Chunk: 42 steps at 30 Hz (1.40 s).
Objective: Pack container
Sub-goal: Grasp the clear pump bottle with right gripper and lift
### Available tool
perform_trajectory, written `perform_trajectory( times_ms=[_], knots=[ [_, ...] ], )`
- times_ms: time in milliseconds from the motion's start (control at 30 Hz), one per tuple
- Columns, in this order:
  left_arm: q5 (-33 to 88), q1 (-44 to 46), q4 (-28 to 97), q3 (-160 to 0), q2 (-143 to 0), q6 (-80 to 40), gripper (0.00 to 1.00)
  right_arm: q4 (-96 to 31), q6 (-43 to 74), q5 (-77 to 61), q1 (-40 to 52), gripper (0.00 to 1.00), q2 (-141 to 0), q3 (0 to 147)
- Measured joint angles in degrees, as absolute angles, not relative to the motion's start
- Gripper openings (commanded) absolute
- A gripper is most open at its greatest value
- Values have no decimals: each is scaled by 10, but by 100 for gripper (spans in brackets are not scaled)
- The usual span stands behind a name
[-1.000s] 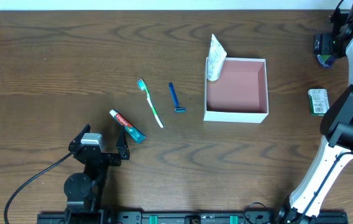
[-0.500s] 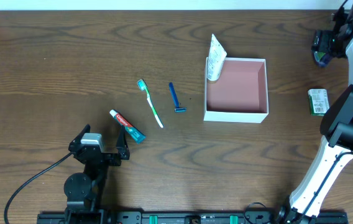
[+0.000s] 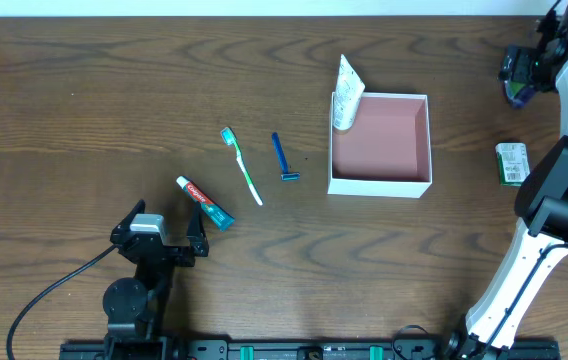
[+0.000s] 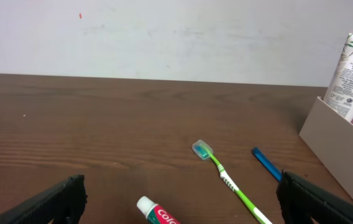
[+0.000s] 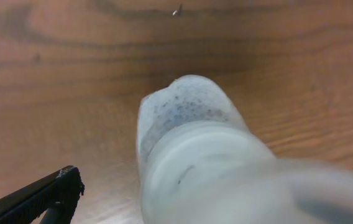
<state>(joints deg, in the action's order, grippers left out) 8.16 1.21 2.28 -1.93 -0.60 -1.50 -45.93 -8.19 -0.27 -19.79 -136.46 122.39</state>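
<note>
The left end effector (image 4: 181, 184) hovers well above the surface with its fingers spread wide and nothing between them. Just ahead of it lies a red-and-white toothpaste tube with a teal end (image 4: 158, 213). Beyond that is a green-and-white plastic toothbrush (image 4: 229, 180), then a blue plastic razor (image 4: 265, 162) a little further ahead and to its right. All three are still outside on the dark wooden surface (image 3: 84, 110), so packing looks barely begun.

Further ahead to the right stands the square white-walled container with a dusty-pink inside (image 3: 379, 186). It holds only a white squeeze tube (image 3: 346, 95), upright in one corner and leaning on the wall.

The right end effector (image 3: 517, 72) is well beyond the container, with a small green-and-white soap packet (image 3: 511, 163) lying nearer the arm's base. A pale rounded blurred object (image 5: 195, 162) fills its camera. It is not gripped.

The likely step is fetching an item. Next comes carrying it over the pink floor and releasing it there.
</note>
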Motion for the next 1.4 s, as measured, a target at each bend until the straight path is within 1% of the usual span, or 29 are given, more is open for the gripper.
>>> perform_trajectory(
  times_ms=[133, 267, 467, 667, 900, 933, 1000, 1033, 1167, 1233, 1333, 1367, 1400],
  knots=[
    [82, 12, 23, -19, -6, -15, 98, -476, -144, -9, -198, 99, -1365, 1224],
    [82, 12, 23, -19, -6, -15, 98, -487, -185, -56, -198, 99, -1365, 1224],
    [82, 12, 23, -19, -6, -15, 98, -486, -196, -108, -196, 99, -1365, 1224],
    [82, 12, 23, -19, -6, -15, 98, -473, -163, -87, -196, 99, -1365, 1224],
    [82, 12, 23, -19, -6, -15, 98, -460, -141, -60, -196, 83, -1365, 1224],
    [82, 12, 23, -19, -6, -15, 98, -458, -139, -58, -195, 79, -1365, 1224],
    [82, 12, 23, -19, -6, -15, 98, -456, -138, -56, -195, 68, -1365, 1224],
    [82, 12, 23, -19, -6, -15, 98, -455, -137, -55, -195, 66, -1365, 1224],
    [82, 12, 23, -19, -6, -15, 98, -454, -132, -52, -195, 65, -1367, 1224],
    [82, 12, 23, -19, -6, -15, 98, -453, -133, -51, -195, 61, -1371, 1224],
    [82, 12, 23, -19, -6, -15, 98, -446, -132, -50, -195, 49, -1376, 1224],
    [82, 12, 23, -19, -6, -15, 98, -446, -131, -50, -196, 46, -1376, 1224],
    [82, 12, 23, -19, -6, -15, 98, -445, -131, -50, -195, 46, -1376, 1224]
  ],
)
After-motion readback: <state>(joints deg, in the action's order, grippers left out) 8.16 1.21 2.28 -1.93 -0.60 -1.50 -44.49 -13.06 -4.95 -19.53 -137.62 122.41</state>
